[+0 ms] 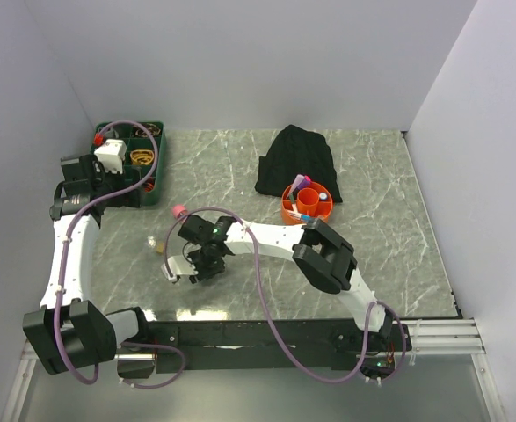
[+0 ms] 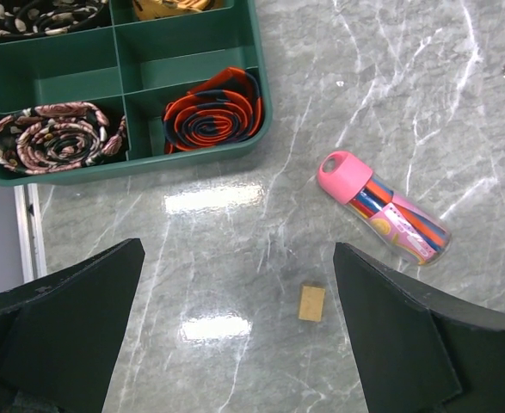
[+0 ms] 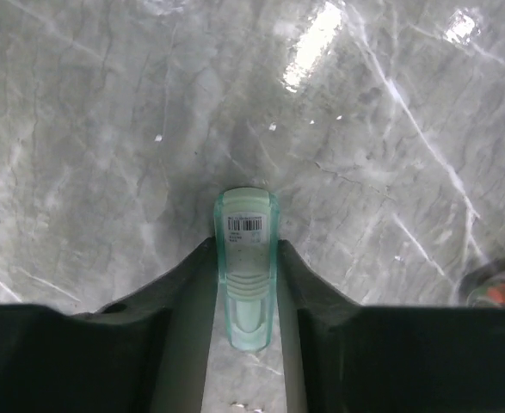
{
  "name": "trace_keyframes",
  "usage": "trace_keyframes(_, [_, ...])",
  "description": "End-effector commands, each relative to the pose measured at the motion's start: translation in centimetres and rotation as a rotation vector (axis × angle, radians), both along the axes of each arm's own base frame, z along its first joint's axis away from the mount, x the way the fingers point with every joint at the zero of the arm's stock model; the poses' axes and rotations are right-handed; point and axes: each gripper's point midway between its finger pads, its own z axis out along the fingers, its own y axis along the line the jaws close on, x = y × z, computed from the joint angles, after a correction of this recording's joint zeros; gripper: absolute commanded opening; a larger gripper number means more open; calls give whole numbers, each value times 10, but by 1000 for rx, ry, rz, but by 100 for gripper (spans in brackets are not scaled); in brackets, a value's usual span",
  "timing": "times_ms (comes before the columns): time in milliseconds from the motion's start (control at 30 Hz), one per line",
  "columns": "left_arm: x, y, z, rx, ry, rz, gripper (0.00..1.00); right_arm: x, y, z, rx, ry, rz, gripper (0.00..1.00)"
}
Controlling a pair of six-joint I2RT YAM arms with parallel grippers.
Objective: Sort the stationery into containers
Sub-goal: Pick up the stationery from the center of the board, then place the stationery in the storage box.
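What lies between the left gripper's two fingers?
A small tan eraser lies on the marble table in the gap of the open left gripper; the rest is bare. The left wrist view shows it.

The desk (image 2: 407, 103) looks like shiny stone. The green tray (image 2: 196, 64) is smooth plastic, the pale green cap (image 3: 246, 258) see-through plastic.

Bright, even overhead light, white glare patches on glossy table (image 2: 213, 198); soft shadows, sharp focus
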Motion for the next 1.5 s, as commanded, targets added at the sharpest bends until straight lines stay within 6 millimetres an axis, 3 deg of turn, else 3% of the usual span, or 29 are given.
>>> trace_keyframes(0, [7,-6,21,-18,-65,-28,99,0,-35,-7,-131,10,-26,22])
trace_keyframes(133, [14,-8,37,-18,-101,-52,99,13,-50,10,-168,-46,-69,7])
trace_keyframes(200, [17,-13,43,-25,-115,-85,99,25,-58,35,-147,-92,-106,4])
trace_keyframes(267, [23,-16,54,-26,-147,-110,100,35,-78,53,-181,-142,-139,4])
trace_keyframes(300, [25,-18,57,-30,-155,-123,99,41,-91,70,-174,-172,-163,4])
trace_keyframes(433, [38,-36,73,-75,-191,-214,100,56,-155,102,-264,-321,-180,2])
trace_keyframes(467, [43,-40,68,-87,-178,-229,100,58,-169,118,-254,-361,-193,2])
trace_keyframes(633, [61,-77,74,-103,-183,-332,100,68,-252,140,-422,-427,-273,1])
trace_keyframes(767, [77,-95,74,-133,-182,-363,99,74,-297,161,-518,-447,-328,1])
trace_keyframes(967, [84,-108,74,-152,-184,-389,99,98,-356,162,-715,-452,-378,0])
trace_keyframes(1200, [78,-109,71,-145,-181,-397,99,134,-378,153,-796,-451,-439,1])
trace_keyframes(1467, [68,-107,57,-146,-158,-385,99,152,-375,133,-824,-423,-445,1])
